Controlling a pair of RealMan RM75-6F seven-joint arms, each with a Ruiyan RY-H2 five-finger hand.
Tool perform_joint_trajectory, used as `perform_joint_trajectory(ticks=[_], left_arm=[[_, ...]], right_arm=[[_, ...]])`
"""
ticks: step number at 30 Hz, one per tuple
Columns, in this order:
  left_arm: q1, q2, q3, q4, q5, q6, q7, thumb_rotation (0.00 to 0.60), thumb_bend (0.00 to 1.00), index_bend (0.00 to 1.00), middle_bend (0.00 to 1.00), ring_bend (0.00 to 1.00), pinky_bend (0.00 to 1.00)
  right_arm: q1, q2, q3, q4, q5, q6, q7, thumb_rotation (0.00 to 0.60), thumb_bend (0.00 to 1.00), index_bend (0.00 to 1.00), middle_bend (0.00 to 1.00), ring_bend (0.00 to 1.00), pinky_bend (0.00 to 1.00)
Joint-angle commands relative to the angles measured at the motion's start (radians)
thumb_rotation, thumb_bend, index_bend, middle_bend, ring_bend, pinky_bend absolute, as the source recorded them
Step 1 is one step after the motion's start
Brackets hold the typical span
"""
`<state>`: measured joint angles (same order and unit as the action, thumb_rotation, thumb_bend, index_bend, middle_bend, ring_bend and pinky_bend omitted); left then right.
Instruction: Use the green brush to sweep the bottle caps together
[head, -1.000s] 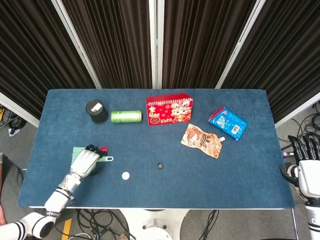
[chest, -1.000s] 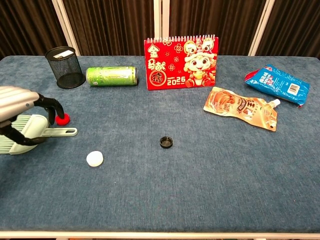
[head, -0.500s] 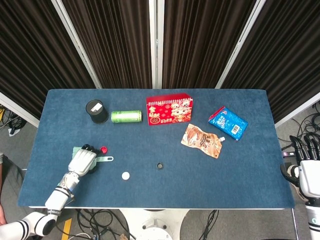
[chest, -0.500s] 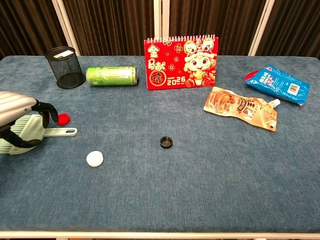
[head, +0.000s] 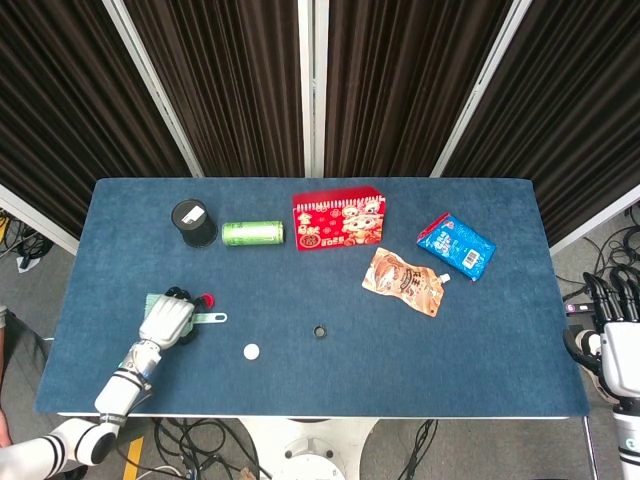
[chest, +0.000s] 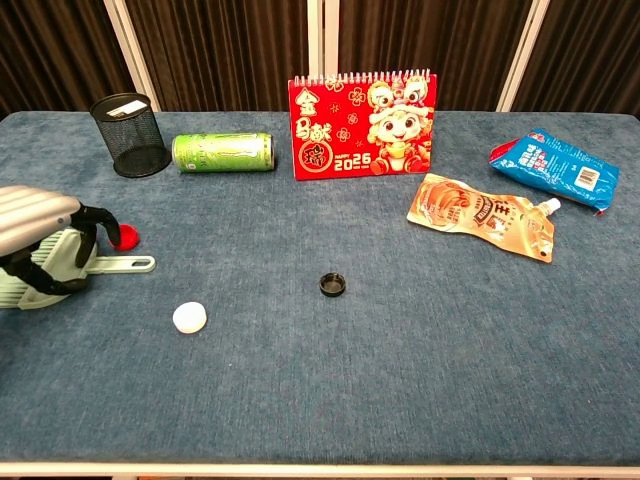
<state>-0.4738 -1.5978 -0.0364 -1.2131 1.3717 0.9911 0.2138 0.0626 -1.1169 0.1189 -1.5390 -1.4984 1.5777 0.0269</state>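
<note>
Left hand (chest: 45, 235) lies on the table (head: 400, 380), fingers curled around the green brush (chest: 60, 268), whose handle sticks out to its right. Red cap (chest: 125, 237) sits just right of its fingers, white cap (chest: 189, 317) nearer front-right, black cap (chest: 333, 284) farther right. Right hand (head: 618, 335) hangs off the table's right edge, holding nothing, fingers straight and slightly apart.

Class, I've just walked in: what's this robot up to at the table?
The left hand rests on the green brush at the table's left edge, fingers curled over it. Sweeping hasn't gathered anything yet: the red cap sits beside the brush, while the white cap and black cap lie apart. The right hand waits off the table.
</note>
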Motion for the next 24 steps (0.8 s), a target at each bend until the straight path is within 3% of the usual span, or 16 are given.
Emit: perform_joint_trajectory(ticks=[1,11,18,24], left_arm=[[0.0,0.008,0.007,-0.015,0.002,-0.002,-0.002,0.6,0.29,0.33,0.41,0.29,0.23],[0.015,0.08,0.038,-0.149,0.03,0.034,0.022,0.6,0.29,0.33,0.42,0.29,0.23],[-0.001,0.062,-0.001,-0.11,0.006,0.039,0.007,0.6,0.29,0.32,0.4,0.29,0.23],[-0.019,0.041,-0.002,-0.076,-0.018,-0.001,0.015,0.6,0.29,0.32,0.39,0.29,0.23]], right_arm=[[-0.002,-0.001,0.0,0.002,0.001,0.003,0.001,0.6,0.23,0.02,0.13,0.0,0.0],[-0.009,-0.006,-0.001,0.01,0.002,0.008,0.011,0.6,0.23,0.02,0.14,0.0,0.0],[-0.013,-0.008,0.0,0.017,0.003,0.013,0.022,0.6,0.23,0.02,0.14,0.0,0.0],[-0.015,-0.009,0.003,0.022,0.009,0.012,0.029,0.6,0.23,0.02,0.14,0.0,0.0]])
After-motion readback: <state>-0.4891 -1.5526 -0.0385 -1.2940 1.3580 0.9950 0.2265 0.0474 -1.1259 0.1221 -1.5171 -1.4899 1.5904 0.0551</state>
